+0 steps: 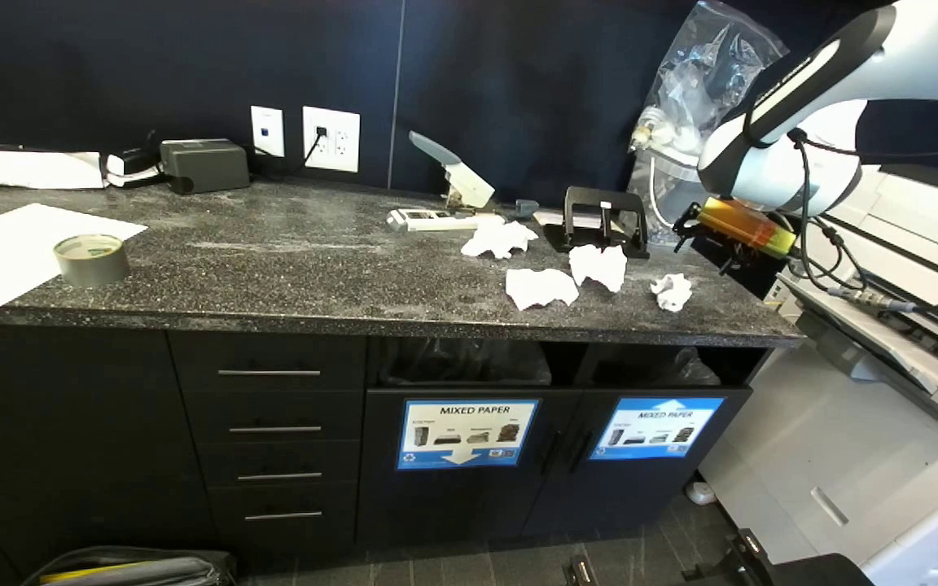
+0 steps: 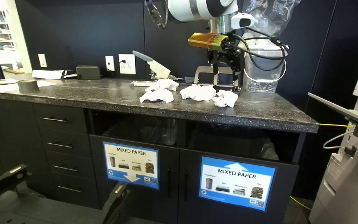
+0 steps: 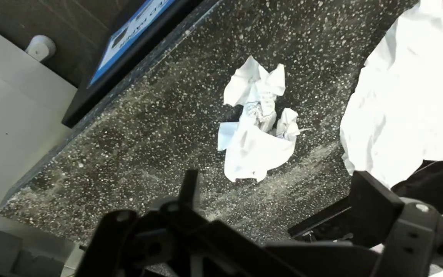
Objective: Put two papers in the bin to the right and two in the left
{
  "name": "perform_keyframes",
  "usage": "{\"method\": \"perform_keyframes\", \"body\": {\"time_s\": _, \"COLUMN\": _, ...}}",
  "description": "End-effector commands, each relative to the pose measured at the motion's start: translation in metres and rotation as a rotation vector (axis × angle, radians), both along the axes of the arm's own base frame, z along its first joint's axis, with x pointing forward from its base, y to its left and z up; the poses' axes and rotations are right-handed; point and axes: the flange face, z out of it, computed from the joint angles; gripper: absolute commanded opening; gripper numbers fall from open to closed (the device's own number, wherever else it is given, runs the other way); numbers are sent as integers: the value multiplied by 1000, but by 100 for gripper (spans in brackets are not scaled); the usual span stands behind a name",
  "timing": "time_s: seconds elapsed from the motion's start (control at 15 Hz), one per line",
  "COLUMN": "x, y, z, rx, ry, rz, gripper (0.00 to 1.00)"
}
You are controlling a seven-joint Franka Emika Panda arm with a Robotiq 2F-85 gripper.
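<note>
Crumpled white paper wads [image 2: 198,92], four, all on the right part of the dark speckled counter [image 1: 290,281]: a small, tightly crushed wad [image 1: 671,293] at the right; a broader wad [image 1: 598,267] to its left, just beside the black metal hole punch [image 1: 606,198]; farther left, a flattish near wad [image 1: 541,290] and a ragged far wad [image 1: 500,239], the latter near the cream-and-grey stapler [image 1: 469,187] with raised arm; black two-fingered gripper [image 3: 279,184], hanging above the counter's right end, fingers spread wide (in the wrist view the small wad shows beyond the gap); right bin [image 2: 228,213], a black slotted cabinet compartment beneath the counter, bearing a mostly bright blue sign [image 2: 237,183]; left bin [image 2: 154,202], a similar black compartment, bearing a blue-framed pale sign [image 2: 131,165]. Sundries: large flat white sheet [image 1: 5,252], left, with a round grey-beige tape roll [image 1: 93,267] at its near right edge; dark grey oblong box [image 1: 207,167], left, farther back; white-handled clear plastic bucket [image 2: 264,75], far right; pale grey office machine [image 1: 811,439], standing right of the counter.
</note>
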Motion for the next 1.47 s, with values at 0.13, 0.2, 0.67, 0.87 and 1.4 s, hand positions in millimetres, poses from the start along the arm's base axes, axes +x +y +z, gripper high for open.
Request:
{"method": "perform_keyframes", "body": {"time_s": 0.13, "x": 35, "y": -31, "z": -26, "rx": 29, "ry": 59, "rz": -65, "gripper": 100}}
{"method": "perform_keyframes", "body": {"time_s": 0.2, "x": 39, "y": -33, "z": -31, "rx": 49, "ry": 77, "rz": -73, "gripper": 100}}
{"method": "perform_keyframes", "body": {"time_s": 0.67, "x": 64, "y": -35, "z": -46, "rx": 129, "ry": 128, "rz": -79, "gripper": 100}}
{"method": "perform_keyframes", "body": {"time_s": 0.87, "x": 68, "y": -37, "z": -53, "rx": 135, "ry": 183, "rz": -94, "gripper": 100}}
{"method": "perform_keyframes", "body": {"time_s": 1.4, "x": 76, "y": -45, "z": -63, "rx": 139, "ry": 234, "rz": -94, "gripper": 100}}
